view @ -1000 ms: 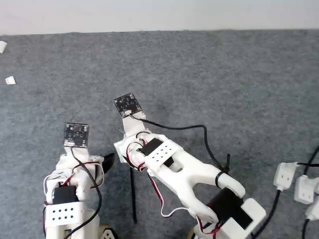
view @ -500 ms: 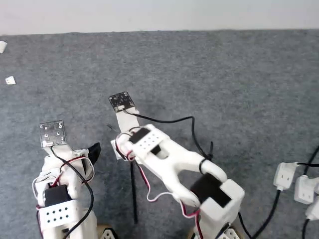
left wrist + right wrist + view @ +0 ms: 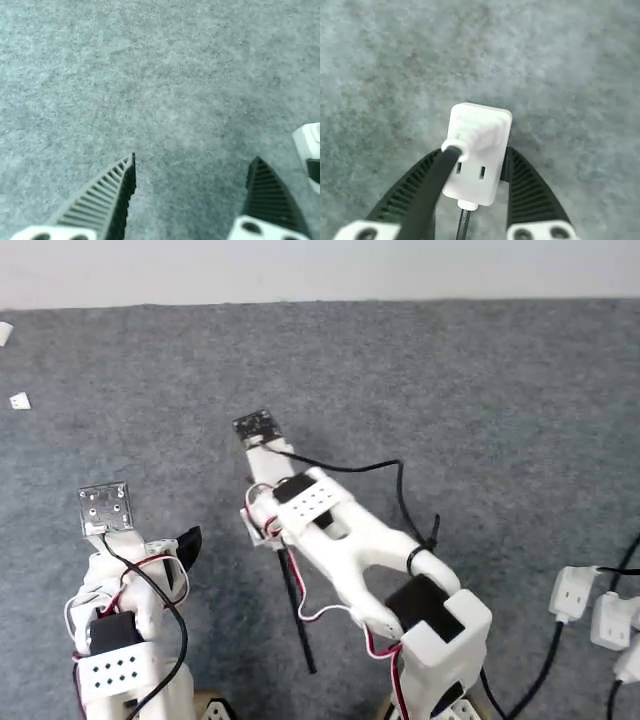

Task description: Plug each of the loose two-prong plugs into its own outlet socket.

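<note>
**Right claw gripped a corded white block; the other pieces lay far to its right**

From above, the right arm (image 3: 340,540) stretched to the middle of the grey carpet-covered table (image 3: 450,390). A thin black cord (image 3: 298,615) trailed back from under its wrist toward the near edge. The left arm (image 3: 125,630) sat just beside it. A cluster of small white plastic plug-and-socket pieces (image 3: 575,592), each on a black lead, lay at the table's right edge. It was well apart from both arms and out past the right arm's base, so the right arm was the nearer.

At the left wrist, the left claw (image 3: 195,157) stood wide open over bare carpet, with nothing between its ribbed fingers.

At the right wrist, the right claw (image 3: 475,152) was clamped on a white rectangular plastic block (image 3: 481,127). Two narrow slots in its face suggested a socket. Its long axis ran in line with the fingers, pointing away from the wrist, and the cord entered through a white sleeve. With a plug already in it, the block probably called for a sideways carry toward the cluster.
</note>
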You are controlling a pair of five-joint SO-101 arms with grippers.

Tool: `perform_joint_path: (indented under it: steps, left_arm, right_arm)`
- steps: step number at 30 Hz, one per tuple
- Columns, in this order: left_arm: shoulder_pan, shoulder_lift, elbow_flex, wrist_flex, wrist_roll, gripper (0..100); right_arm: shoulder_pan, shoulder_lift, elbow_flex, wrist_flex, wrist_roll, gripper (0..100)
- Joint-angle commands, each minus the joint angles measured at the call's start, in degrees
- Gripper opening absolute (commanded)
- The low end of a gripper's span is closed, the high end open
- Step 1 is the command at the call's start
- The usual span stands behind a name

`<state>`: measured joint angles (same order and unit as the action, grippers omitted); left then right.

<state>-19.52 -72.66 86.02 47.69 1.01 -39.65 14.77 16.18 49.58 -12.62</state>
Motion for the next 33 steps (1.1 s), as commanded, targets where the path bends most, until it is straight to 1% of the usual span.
perform_joint_path:
  steps: [1,5,7,9,14,18,22,26,30,33]
  left_arm:
    - [-0.2,-0.3,-2.9,-2.2,0.3,33]
    - [-0.2,-0.3,-2.9,-2.2,0.3,33]
    - [-0.2,-0.3,-2.9,-2.2,0.3,33]
    - [-0.2,-0.3,-2.9,-2.2,0.3,33]
    - [-0.2,-0.3,-2.9,-2.2,0.2,33]
    - [-0.1,-0.3,-2.9,-2.2,0.2,33]
    - [0.0,-0.3,-2.9,-2.2,0.2,33]
    - [0.1,-0.3,-2.2,-3.9,0.2,33]
    - [0.1,-0.3,-2.0,-4.0,0.2,33]
    - [0.1,-0.3,-2.0,-4.0,0.2,33]
  right_arm:
    - [2.5,-6.4,-2.3,5.2,2.6,0.9]
    - [3.6,-16.3,-0.4,12.3,5.8,0.9]
    - [5.6,-22.9,1.1,15.3,6.2,0.9]
    - [8.8,-29.2,2.9,17.0,8.1,0.9]
    - [20.3,-42.9,9.6,18.9,12.7,0.9]
    - [32.8,-49.3,13.9,18.1,16.9,0.9]
    - [46.1,-49.2,15.8,17.5,23.4,0.9]
    - [56.5,-45.4,18.6,11.6,27.6,0.9]
    - [63.2,-39.6,19.9,3.6,28.9,0.9]
    - [66.5,-34.8,19.6,-1.8,28.9,0.9]
